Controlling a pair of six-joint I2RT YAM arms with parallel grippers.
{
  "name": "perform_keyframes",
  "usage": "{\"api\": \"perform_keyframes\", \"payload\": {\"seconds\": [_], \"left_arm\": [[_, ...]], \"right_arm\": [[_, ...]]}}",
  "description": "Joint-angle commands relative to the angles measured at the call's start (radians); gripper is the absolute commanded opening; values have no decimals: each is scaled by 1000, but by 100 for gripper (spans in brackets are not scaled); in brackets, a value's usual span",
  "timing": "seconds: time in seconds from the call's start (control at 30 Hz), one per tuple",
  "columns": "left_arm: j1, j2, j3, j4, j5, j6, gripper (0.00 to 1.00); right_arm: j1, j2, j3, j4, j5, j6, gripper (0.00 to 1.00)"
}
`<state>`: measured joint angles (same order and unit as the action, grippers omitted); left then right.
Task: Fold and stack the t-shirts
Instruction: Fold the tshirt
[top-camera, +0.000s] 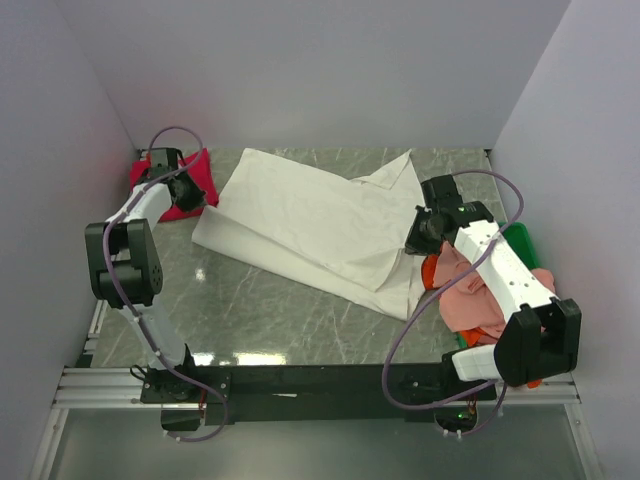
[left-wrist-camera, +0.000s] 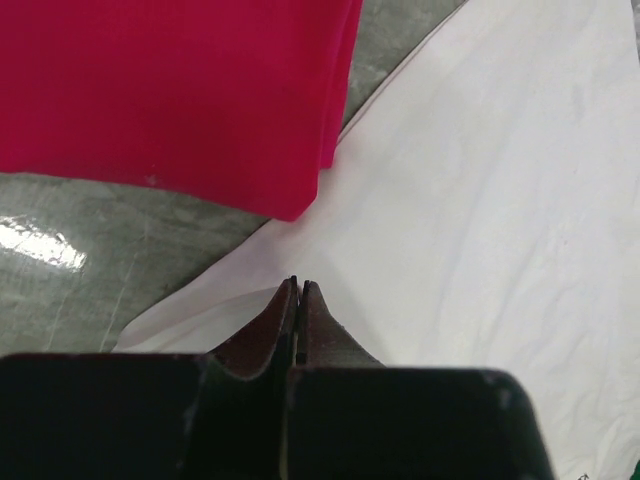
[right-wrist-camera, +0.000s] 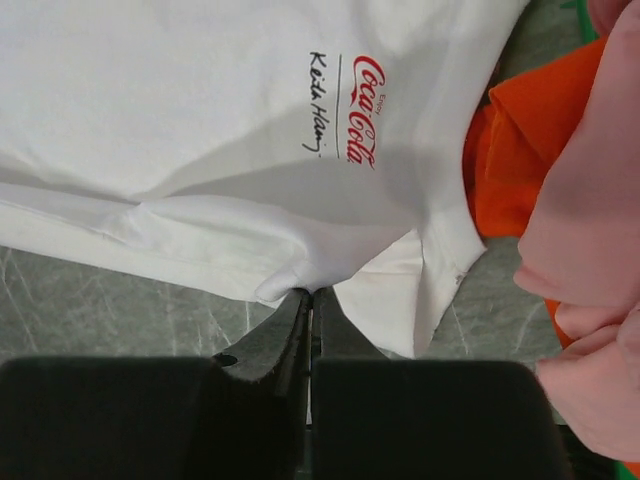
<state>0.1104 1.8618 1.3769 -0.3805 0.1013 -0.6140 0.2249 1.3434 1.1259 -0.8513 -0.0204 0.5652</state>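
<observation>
The large white t-shirt (top-camera: 310, 225) lies spread and partly folded across the middle of the table. Its red logo print (right-wrist-camera: 365, 110) shows in the right wrist view. My right gripper (top-camera: 415, 238) (right-wrist-camera: 311, 292) is shut on a fold at the white shirt's right edge (right-wrist-camera: 200, 100). My left gripper (top-camera: 188, 192) (left-wrist-camera: 299, 283) is shut, its tips over the white shirt's left edge (left-wrist-camera: 480, 200), with its cloth pinched between them. The crimson t-shirt (top-camera: 200, 175) (left-wrist-camera: 170, 90) lies folded at the back left. The salmon-pink (top-camera: 470, 295) (right-wrist-camera: 590, 200) and orange (top-camera: 432, 270) (right-wrist-camera: 520, 130) t-shirts are heaped at the right.
A green plastic bin (top-camera: 522, 240) sits at the right edge, under the pink and orange heap and behind my right arm. White walls enclose the table on the left, back and right. A black rail (top-camera: 300, 380) runs along the near edge.
</observation>
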Motion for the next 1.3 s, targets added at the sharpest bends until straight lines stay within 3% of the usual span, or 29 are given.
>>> {"api": "perform_keyframes", "payload": {"seconds": [0.0, 0.7, 0.8, 0.83, 0.93, 0.97, 1.13, 1.27], "left_arm": [[-3, 22, 65, 34, 20, -24, 0], [-3, 135, 168, 0, 5, -32, 0], [-5, 142, 200, -17, -11, -27, 18], [-3, 140, 208, -24, -14, -27, 38], [-11, 134, 238, -31, -26, -27, 56], [-15, 132, 244, -40, -31, -21, 61], [-72, 94, 220, -37, -55, 10, 67], [-106, 74, 131, -11, -23, 8, 68]], "right_arm": [[-24, 17, 75, 15, 2, -47, 0], [-45, 229, 219, 26, 7, -110, 0], [-52, 273, 274, 17, 10, -113, 0], [-53, 287, 290, 12, 11, -113, 15], [-55, 335, 359, -12, 19, -113, 49], [-55, 342, 380, -18, 19, -114, 52], [-47, 286, 338, 12, 24, -117, 57], [-9, 221, 159, 64, -107, -123, 56]]}}
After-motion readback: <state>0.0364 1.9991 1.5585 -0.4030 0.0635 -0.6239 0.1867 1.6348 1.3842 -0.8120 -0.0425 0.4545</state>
